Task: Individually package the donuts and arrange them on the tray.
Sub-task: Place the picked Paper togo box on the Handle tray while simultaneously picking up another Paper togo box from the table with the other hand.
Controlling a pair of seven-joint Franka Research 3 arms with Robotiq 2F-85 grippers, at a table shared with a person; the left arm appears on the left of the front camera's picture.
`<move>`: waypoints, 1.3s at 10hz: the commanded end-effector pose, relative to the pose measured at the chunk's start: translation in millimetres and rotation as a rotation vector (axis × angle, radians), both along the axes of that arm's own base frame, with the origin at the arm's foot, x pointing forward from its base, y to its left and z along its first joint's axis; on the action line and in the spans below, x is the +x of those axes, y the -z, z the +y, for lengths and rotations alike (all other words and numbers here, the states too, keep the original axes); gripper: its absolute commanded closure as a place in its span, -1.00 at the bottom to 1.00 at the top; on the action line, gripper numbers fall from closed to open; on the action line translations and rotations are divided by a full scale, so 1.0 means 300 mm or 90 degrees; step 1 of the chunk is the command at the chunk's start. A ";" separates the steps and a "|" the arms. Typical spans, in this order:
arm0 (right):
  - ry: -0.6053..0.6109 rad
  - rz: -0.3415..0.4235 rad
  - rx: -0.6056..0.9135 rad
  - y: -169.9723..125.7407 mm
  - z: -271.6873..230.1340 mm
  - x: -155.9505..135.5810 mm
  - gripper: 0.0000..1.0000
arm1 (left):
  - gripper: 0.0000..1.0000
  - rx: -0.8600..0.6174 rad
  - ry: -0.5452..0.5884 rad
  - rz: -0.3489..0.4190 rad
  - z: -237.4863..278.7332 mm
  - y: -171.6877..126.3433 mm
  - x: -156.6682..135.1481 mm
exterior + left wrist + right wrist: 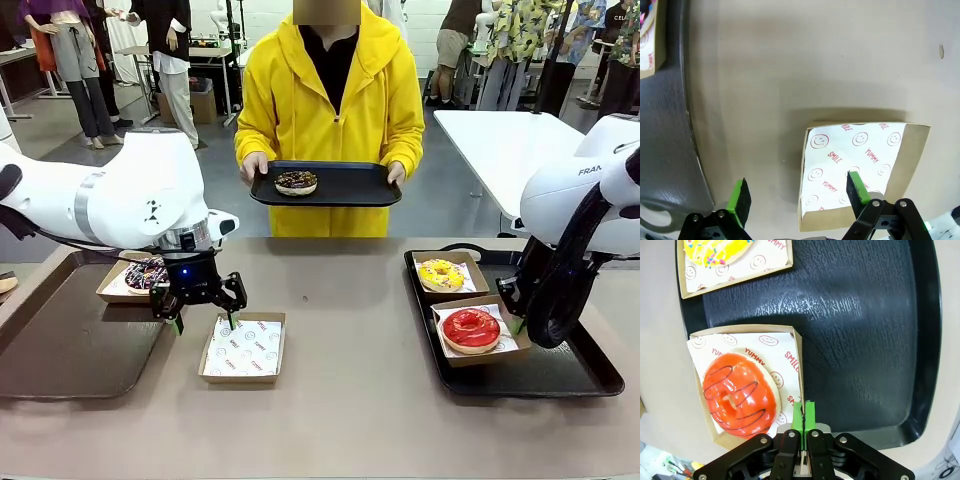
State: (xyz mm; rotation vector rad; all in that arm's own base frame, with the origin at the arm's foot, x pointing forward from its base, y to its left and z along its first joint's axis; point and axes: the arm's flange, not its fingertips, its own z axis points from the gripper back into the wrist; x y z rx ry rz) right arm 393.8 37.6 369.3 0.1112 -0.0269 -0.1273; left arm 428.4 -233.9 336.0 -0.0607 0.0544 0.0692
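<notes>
My left gripper point(204, 310) point(799, 192) hangs open over the table, one finger above the left part of an empty paper-lined box point(243, 348) point(860, 165). Behind it, the sprinkled chocolate donut point(146, 273) sits in a box on the left tray point(60, 350). On the right tray point(560, 375) point(865, 340), the yellow donut point(441, 273) point(715, 250) and the red donut point(471, 328) point(737, 392) each lie in a box. My right gripper point(804, 412) is shut, its pads pinched along the wall of the red donut's box point(799, 360). The person holds a black tray point(340, 185) carrying the crumb-topped chocolate donut point(296, 182).
The right arm's body point(580, 220) stands over the right tray's far corner. Bare tabletop point(360, 300) lies between the two trays. A white table point(500, 140) stands behind at the right.
</notes>
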 end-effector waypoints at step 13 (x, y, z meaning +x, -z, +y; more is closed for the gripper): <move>0.000 0.028 -0.009 0.037 -0.018 -0.014 -1.00 | 1.00 0.016 0.103 -0.033 -0.028 0.029 -0.029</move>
